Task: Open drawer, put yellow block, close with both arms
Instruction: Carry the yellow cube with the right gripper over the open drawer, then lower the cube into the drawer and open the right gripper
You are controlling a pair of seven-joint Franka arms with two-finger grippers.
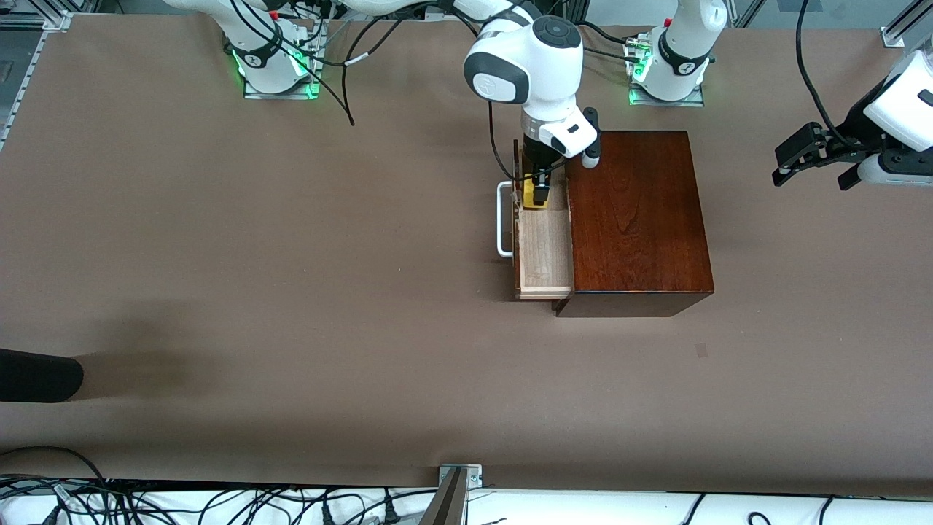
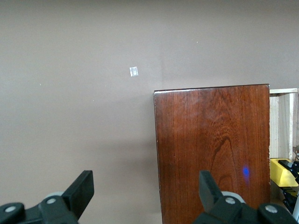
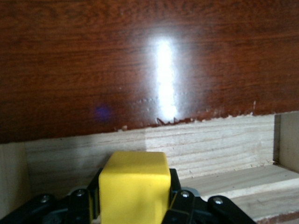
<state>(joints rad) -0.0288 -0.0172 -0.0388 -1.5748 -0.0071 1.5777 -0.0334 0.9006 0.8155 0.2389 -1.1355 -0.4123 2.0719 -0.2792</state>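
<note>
The dark reddish-brown box (image 1: 638,219) stands toward the left arm's end of the table. Its drawer (image 1: 543,255) is pulled out, showing the pale wood tray and the white bar handle (image 1: 503,219). My right gripper (image 1: 538,195) reaches down into the drawer's end farther from the front camera, shut on the yellow block (image 1: 528,197). In the right wrist view the yellow block (image 3: 135,186) sits between the black fingers (image 3: 180,196), just above the drawer floor (image 3: 243,182). My left gripper (image 1: 813,175) waits open in the air beside the box, over bare table. In the left wrist view its gripper (image 2: 145,191) holds nothing.
A dark rounded object (image 1: 36,375) pokes in at the right arm's end of the table, nearer the front camera. A small tape mark (image 1: 701,350) lies on the brown table near the box. Cables (image 1: 219,503) run along the nearest edge.
</note>
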